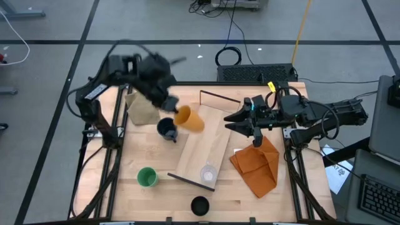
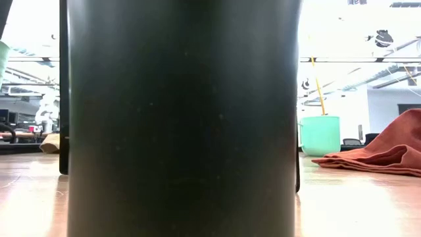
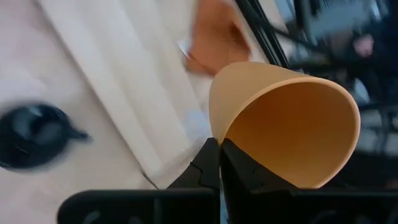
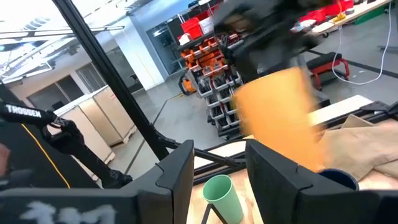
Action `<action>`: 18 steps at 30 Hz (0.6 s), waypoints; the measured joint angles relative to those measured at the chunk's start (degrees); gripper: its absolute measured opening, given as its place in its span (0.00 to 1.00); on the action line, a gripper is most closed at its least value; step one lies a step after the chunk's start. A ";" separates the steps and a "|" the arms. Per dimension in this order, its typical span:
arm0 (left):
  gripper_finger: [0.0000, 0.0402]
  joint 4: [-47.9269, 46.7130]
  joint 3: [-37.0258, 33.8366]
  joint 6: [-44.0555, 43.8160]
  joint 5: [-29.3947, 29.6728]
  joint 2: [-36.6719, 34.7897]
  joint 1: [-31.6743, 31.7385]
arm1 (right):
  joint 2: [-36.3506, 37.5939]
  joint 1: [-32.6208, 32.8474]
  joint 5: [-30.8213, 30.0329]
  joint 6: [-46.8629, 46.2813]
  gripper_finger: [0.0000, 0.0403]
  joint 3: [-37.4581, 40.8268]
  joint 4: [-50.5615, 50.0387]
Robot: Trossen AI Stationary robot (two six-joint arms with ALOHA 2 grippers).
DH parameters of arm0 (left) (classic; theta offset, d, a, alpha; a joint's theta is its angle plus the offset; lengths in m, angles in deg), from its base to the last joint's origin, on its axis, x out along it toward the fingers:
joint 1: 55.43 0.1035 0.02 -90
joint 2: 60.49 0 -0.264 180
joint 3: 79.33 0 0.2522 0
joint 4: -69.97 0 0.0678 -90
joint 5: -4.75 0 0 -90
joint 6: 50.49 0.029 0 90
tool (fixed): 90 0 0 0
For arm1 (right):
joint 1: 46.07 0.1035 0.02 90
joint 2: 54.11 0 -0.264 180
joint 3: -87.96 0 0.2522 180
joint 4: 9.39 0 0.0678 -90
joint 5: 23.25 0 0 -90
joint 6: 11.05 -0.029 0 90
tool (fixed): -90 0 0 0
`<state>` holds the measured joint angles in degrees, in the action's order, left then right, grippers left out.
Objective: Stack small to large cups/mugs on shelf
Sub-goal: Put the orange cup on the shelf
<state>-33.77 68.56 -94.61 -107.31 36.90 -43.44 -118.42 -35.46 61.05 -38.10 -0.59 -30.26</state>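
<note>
The left gripper point(image 1: 176, 111) is pinched tight on the rim of the orange cup point(image 1: 190, 119), holding it tipped on its side in the air above the far end of the shelf point(image 1: 203, 150), just beside the navy mug point(image 1: 167, 129). The right gripper point(image 1: 255, 134) waits partly open and empty over the shelf's right edge. The carry step looks underway; next the cup needs righting and lowering, likely toward the clear cup point(image 1: 208, 173) on the shelf's near end.

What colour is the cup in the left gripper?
Orange cup; left wrist view shows it best.
</note>
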 joint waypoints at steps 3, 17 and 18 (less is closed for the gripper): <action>0.00 0.00 -2.60 -6.74 0.91 -0.11 -5.80 | 0.11 0.01 0.89 0.26 0.34 0.00 0.03; 0.00 -0.11 -15.50 -23.47 10.62 -0.10 -18.49 | 0.20 3.38 6.03 3.76 0.34 0.00 -0.03; 0.00 -0.08 -15.53 -23.45 10.62 -0.11 -18.49 | 0.20 3.60 6.03 3.76 0.34 0.00 -0.04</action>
<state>-33.85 53.03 -118.06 -96.69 36.79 -61.93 -118.22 -31.86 67.09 -34.34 -0.59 -30.31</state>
